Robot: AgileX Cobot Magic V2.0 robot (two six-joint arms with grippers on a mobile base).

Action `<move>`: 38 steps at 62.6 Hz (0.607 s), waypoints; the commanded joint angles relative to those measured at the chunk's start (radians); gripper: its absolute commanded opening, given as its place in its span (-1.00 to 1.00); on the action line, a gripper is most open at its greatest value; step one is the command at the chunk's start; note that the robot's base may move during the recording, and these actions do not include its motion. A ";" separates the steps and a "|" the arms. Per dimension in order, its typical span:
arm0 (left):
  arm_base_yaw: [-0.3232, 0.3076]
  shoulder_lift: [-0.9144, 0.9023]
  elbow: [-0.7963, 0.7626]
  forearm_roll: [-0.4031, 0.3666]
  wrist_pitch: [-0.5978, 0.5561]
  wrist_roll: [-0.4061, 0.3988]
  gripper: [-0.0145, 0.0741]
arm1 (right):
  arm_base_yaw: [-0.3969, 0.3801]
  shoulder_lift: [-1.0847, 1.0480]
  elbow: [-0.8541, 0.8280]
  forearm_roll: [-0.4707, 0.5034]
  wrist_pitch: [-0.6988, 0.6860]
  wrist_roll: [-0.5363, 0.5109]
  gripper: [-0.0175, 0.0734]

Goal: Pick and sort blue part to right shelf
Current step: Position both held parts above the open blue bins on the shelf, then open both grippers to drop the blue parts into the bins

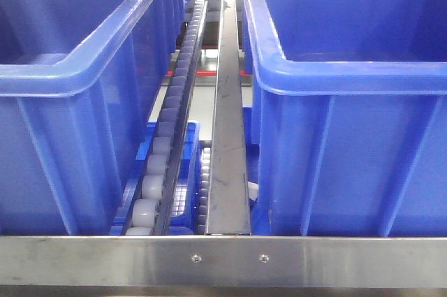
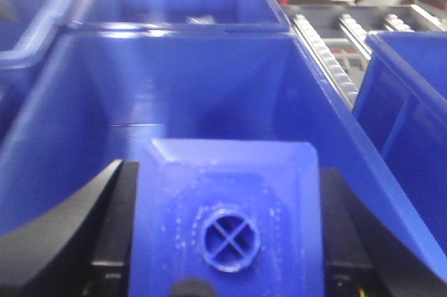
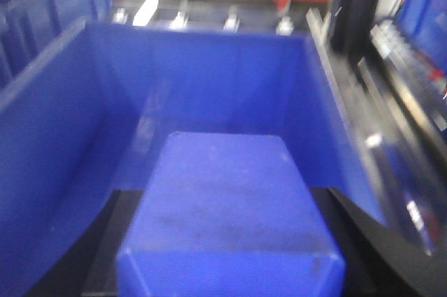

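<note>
In the left wrist view my left gripper (image 2: 227,241) is shut on a blue part (image 2: 227,199), a square block with a round cross-ribbed boss facing the camera. It hangs over an open blue bin (image 2: 174,94). In the right wrist view my right gripper (image 3: 227,241) is shut on another blue part (image 3: 227,206), a plain smooth block, held over a blue bin (image 3: 209,94). Black fingers (image 3: 349,227) press both sides of each block. Neither gripper shows in the front view.
The front view shows two large blue bins, left (image 1: 77,80) and right (image 1: 349,80), with a roller track (image 1: 164,143) and a steel rail (image 1: 229,115) between them. A steel bar (image 1: 223,258) crosses the front. More bins stand behind.
</note>
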 commanded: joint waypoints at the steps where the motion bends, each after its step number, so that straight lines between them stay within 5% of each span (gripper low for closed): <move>1: -0.038 0.092 -0.039 -0.022 -0.169 0.004 -0.04 | 0.014 0.100 -0.070 0.004 -0.132 -0.010 0.33; 24: -0.088 0.402 -0.039 -0.022 -0.406 0.004 -0.04 | 0.045 0.487 -0.120 0.004 -0.349 -0.010 0.33; 38: -0.088 0.481 -0.039 -0.022 -0.435 0.004 -0.04 | 0.045 0.598 -0.120 0.004 -0.411 -0.010 0.33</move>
